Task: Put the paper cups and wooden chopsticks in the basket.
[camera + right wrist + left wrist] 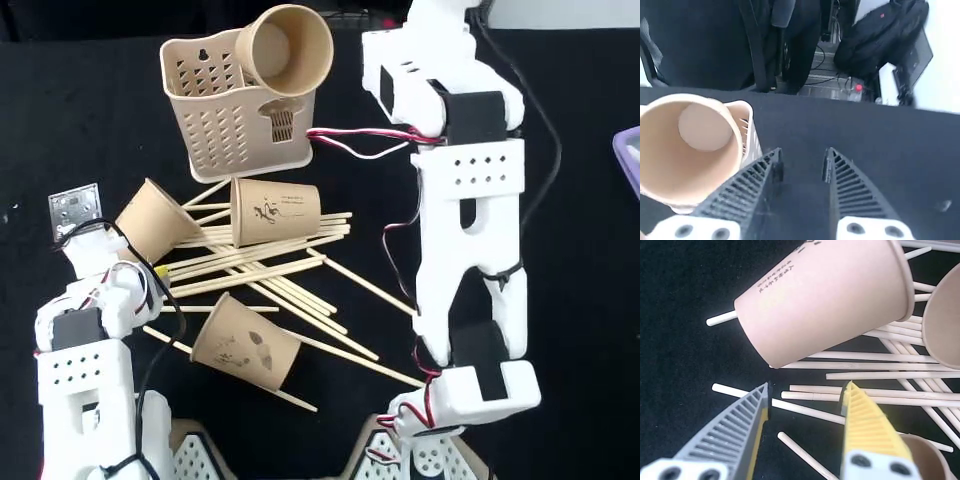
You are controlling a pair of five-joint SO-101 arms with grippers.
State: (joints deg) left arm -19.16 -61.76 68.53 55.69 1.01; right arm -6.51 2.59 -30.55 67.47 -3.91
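Left jaws released, straddling wooden chopsticks [865,356] that lie crosswise beneath them | paper cup [825,295] on its side just ahead, base toward the jaws | right jaws released beside the basket [215,120] | we judge the left arm nearer.

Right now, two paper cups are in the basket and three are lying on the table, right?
No, just one paper cup rests in the basket, as the high view shows. Three cups do lie on the table.
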